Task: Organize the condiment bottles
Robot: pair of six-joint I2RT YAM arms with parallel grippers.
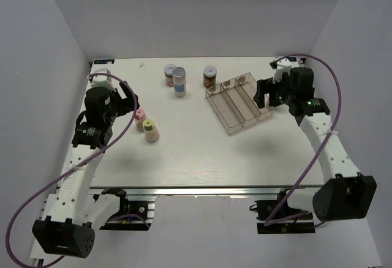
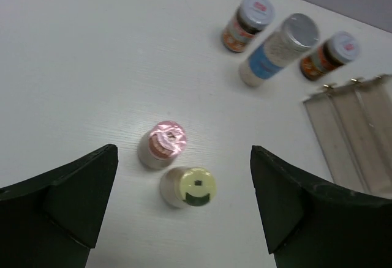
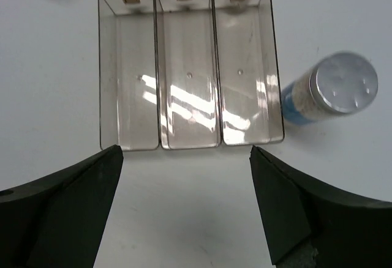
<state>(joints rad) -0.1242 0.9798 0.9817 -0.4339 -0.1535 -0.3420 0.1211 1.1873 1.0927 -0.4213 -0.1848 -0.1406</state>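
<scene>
Plastic we reckon, light but slick, so we'd pinch bodies under the caps: pink-capped bottle (image 1: 139,114) and yellow-green-capped bottle (image 1: 150,132) mid-left on the bench (image 1: 184,158), silver-capped bottle (image 1: 179,81) and brown jars (image 1: 169,75) (image 1: 210,77) upper-centre by the tray (image 1: 218,114), left fingers (image 2: 67,201) and right fingers (image 3: 61,213) wide, empty.

1. Tabletop (image 1: 202,158): carries 7 items.
2. Tray (image 1: 218,113): right of centre, toward the far side, set askew to the tabletop edges. It has 3 compartments side by side.
3. Far-left jar (image 1: 169,74): far side, left of centre.
4. Tall bottle (image 1: 179,81): just beside the far-left jar, to its right and slightly nearer.
5. Far-right jar (image 1: 210,77): right of the tall bottle, apart from it, just behind the tray's far left corner.
6. Left bottle (image 1: 140,115): left side, mid-depth, well apart from the tray.
7. Near bottle (image 1: 150,130): close against the left bottle, to its right and nearer.
8. Right bottle: just beside the tray, to its right.

All 6 containers stand on the tabletop, outside the tray.
</scene>
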